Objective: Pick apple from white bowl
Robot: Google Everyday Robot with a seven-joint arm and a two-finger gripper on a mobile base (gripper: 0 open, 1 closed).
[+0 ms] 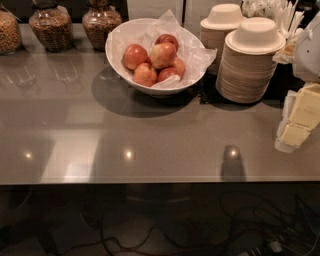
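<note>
The white bowl stands at the back middle of the grey counter, lined with crinkled white paper. It holds several apples. The apple, the largest and palest with yellowish-orange skin and a red blush, lies on top in the middle of the pile, with redder apples around it. My gripper is at the right edge of the view, well above the counter. It is well to the right of the bowl, nearer the front, and holds nothing that I can see.
Two stacks of beige disposable bowls stand right of the white bowl. Glass jars of dry food line the back left. White cutlery stands at the back right. The counter's front edge runs across the view, with cables on the floor below.
</note>
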